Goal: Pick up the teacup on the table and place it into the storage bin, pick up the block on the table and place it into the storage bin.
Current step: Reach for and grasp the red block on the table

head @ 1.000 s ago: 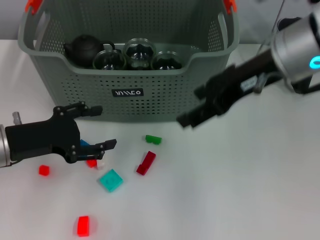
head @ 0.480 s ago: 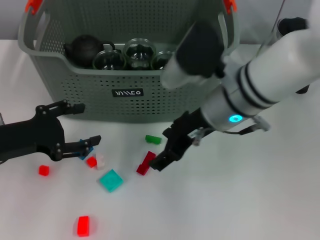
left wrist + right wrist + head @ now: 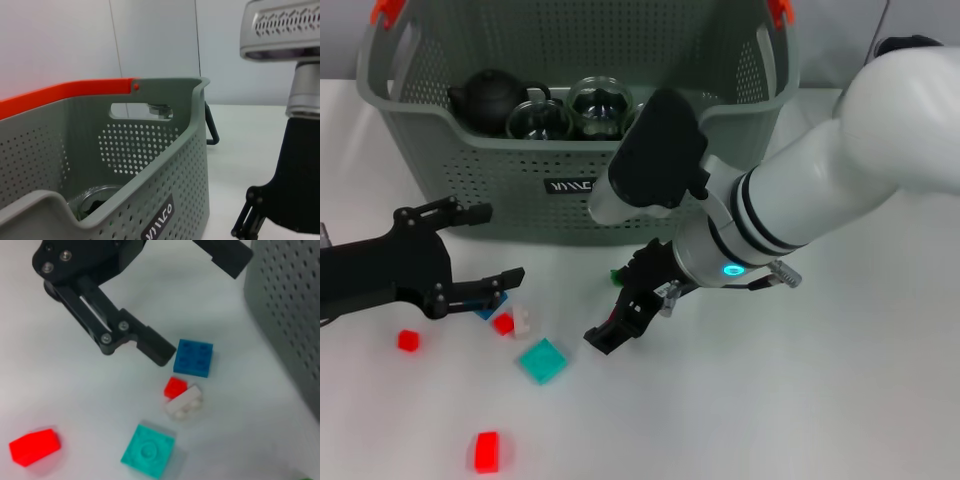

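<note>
The storage bin [image 3: 470,175] stands at the back, holding glass teacups [image 3: 600,103] and a black teapot [image 3: 488,95]. No teacup shows on the table. Loose blocks lie in front of the bin: a teal block [image 3: 541,360], a blue block [image 3: 194,357], a small red block [image 3: 175,387] touching a white one [image 3: 184,402], and a red block [image 3: 487,451]. My left gripper [image 3: 490,247] hovers open at the left, its lower finger over the blue block. My right gripper [image 3: 618,318] reaches down at the centre, just right of the teal block, with a green block [image 3: 617,272] peeking out behind it.
Another small red block [image 3: 408,341] lies at the far left. The bin's orange handle clip [image 3: 65,92] and perforated wall [image 3: 150,200] fill the left wrist view, with my right arm [image 3: 300,150] beside them. My bulky right forearm [image 3: 790,210] crosses the table's middle.
My right arm has swung left and down; its gripper now covers the long red block that showed before. My left gripper drew back to the left, then held still.
</note>
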Tool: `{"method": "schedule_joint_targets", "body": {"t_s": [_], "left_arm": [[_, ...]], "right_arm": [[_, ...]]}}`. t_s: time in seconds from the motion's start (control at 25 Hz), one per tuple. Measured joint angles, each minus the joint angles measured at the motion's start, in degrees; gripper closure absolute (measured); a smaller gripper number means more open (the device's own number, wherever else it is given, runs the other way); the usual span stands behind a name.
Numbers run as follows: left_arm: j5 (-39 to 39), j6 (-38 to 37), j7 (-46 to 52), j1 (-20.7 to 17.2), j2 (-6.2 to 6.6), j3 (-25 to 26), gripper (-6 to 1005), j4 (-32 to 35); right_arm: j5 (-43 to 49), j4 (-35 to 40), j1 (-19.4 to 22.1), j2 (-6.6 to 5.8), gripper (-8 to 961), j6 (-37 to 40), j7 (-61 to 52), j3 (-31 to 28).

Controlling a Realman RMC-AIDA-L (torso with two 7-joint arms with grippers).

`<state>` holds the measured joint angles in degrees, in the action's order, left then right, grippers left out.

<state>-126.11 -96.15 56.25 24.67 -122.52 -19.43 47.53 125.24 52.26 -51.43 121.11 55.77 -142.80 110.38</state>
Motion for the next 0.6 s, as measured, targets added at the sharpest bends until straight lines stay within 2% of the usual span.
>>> {"method": "schedule_joint_targets", "body": {"t_s": [0.6], "left_arm": [[0.5,-0.1,0.0,0.0,0.00,-0.2,153,-0.2]], "right_arm": [[-0.8,-1.8,-0.1,0.36,28,-7.1,0.0,6.3]]}}
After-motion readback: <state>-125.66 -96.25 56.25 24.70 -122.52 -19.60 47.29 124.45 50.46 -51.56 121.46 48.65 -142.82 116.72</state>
